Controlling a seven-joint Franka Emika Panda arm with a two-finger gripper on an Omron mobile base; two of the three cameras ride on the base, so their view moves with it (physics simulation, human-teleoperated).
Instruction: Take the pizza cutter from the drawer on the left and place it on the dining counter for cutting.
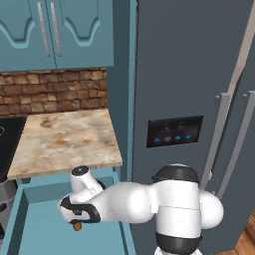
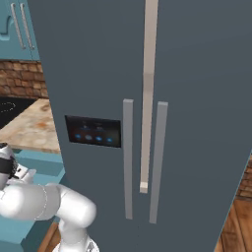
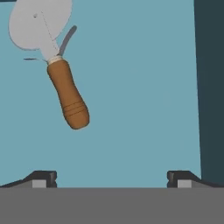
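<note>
Pizza cutter (image 3: 57, 65) flat in drawer (image 3: 140, 87), no readable markings.

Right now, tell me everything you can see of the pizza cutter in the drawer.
The pizza cutter has a stubby brown wooden handle with turned grooves near its butt, a pale collar, and a flat grey round blade on a thin metal fork. It lies flat on the plain teal floor of the open drawer, tilted, blade away from the hand. The hand is open above it, not touching. Nothing else touches it.
</note>
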